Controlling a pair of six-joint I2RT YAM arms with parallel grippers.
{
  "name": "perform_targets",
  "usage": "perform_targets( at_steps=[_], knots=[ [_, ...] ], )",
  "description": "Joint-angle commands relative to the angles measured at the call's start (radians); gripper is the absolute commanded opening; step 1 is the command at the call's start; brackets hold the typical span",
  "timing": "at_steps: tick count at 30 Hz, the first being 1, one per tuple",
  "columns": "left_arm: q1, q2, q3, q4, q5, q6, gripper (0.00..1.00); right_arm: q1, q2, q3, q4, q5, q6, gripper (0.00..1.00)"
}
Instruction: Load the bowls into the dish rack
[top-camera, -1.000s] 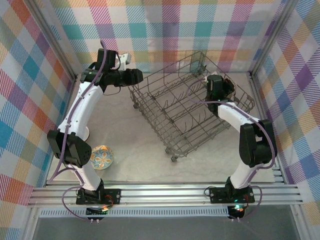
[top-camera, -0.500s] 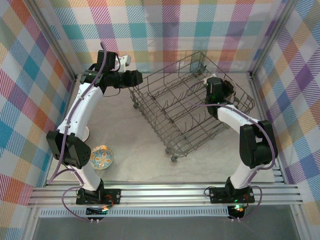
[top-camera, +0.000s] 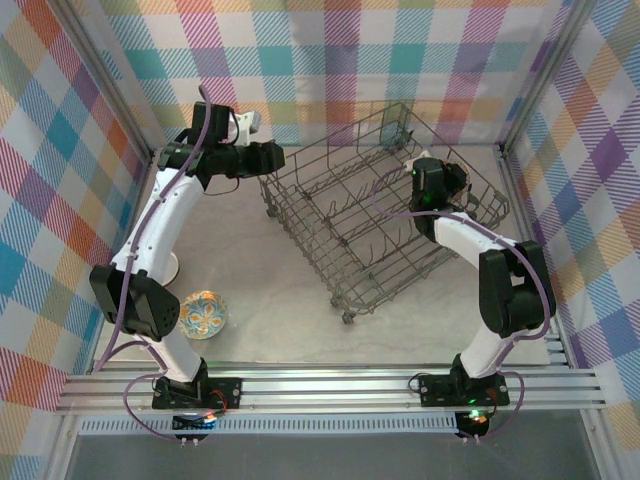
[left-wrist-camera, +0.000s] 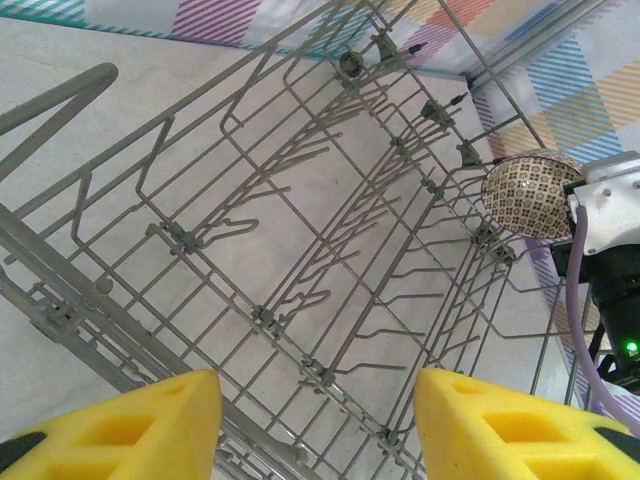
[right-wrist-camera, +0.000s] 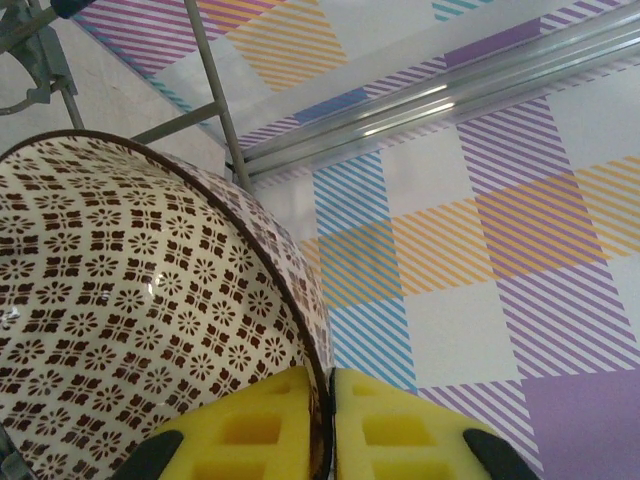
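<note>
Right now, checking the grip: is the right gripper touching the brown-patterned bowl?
Touching. The right wrist view shows the right gripper pinching the rim of the brown-patterned bowl, one finger each side.

A brown-patterned bowl (right-wrist-camera: 130, 310) is seen tilted on edge, its cream surface covered with small brown flower marks. Its dark rim is pinched between the two yellow foam pads (right-wrist-camera: 240, 430) of the right gripper (right-wrist-camera: 330, 420). Grey wires of the dish rack (right-wrist-camera: 213, 90) are seen behind the bowl, and beyond them a plaid wall (right-wrist-camera: 480, 280) crossed by an aluminium rail (right-wrist-camera: 450, 95).
</note>
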Motion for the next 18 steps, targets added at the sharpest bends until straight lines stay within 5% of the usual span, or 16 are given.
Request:
perform_targets(
  at_steps=[1, 18],
  knots=[
    [0.018, -0.046, -0.019, 0.024, 0.021, 0.007, 0.54, -0.003, -0.041, -0.022, -0.008, 0.036, -0.001, 0.18],
    [0.019, -0.078, -0.062, 0.040, 0.012, -0.003, 0.54, -0.002, -0.045, 0.003, -0.128, 0.036, 0.122, 0.38]
  ],
)
